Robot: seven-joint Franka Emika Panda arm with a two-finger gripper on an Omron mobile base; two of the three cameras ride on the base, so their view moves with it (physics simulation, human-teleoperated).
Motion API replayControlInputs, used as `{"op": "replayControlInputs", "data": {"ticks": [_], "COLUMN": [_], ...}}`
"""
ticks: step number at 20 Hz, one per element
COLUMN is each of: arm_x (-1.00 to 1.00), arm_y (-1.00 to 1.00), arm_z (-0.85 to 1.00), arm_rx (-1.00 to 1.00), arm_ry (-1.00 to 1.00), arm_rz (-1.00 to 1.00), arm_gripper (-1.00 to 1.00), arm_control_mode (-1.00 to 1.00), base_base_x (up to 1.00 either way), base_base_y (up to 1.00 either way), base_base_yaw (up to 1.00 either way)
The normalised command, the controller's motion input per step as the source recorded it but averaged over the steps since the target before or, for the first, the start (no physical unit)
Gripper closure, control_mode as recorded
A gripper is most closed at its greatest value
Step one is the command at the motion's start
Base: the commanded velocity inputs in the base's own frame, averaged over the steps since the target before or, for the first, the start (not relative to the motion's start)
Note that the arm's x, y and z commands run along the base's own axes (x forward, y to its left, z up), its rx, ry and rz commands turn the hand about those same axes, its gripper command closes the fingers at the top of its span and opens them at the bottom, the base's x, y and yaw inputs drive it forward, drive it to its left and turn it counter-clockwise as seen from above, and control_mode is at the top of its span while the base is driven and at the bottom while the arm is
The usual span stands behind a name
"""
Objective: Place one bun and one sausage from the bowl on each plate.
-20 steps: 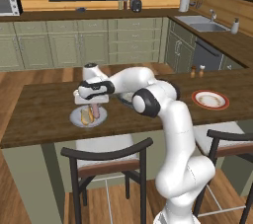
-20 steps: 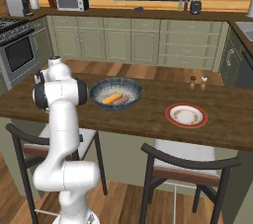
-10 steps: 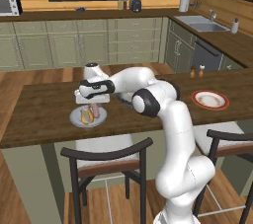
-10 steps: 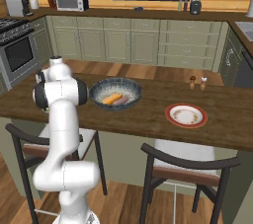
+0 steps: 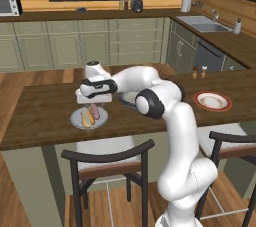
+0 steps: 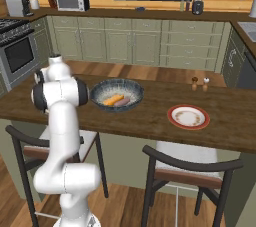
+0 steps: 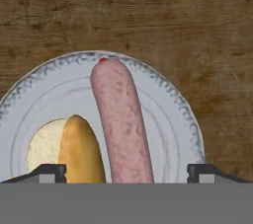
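One sausage (image 7: 121, 124) and one bun (image 7: 79, 151) lie side by side on the grey plate (image 7: 168, 104), fingers (image 7: 126, 171) spread wide above (released); the bowl (image 6: 100, 91) holds the red-rimmed plate's (image 6: 188, 117) share.

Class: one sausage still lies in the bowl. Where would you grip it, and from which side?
Grip the sausage around its middle, coming straight down from above. It lies flat in the deep bowl beside a bun, so the bowl's wall blocks any sideways approach.
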Motion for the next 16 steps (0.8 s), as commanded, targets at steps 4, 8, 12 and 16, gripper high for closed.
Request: {"op": "replayControlInputs", "data": {"ticks": [4,8,12,16], "arm_x": [-0.69,-0.42,-0.15,-0.24], "arm_y": [-0.26,-0.93,-1.0,-1.0], "arm_z": [0.71,0.65,0.68,0.75], "arm_rx": [0.0,0.0,0.0,0.0], "arm_ry": [-0.21,-0.12,-0.05,-0.05], "arm_rz": [-0.04,-0.02,-0.01,-0.04], "arm_gripper": [-1.0,-1.0,-1.0,-1.0], "arm_control_mode": [-1.0,-1.0,-1.0,-1.0], "base_base_x": [0.0,0.0,0.0,0.0], "base_base_y": [0.0,0.0,0.0,0.0], "base_base_yaw": [0.0,0.0,0.0,0.0]}}
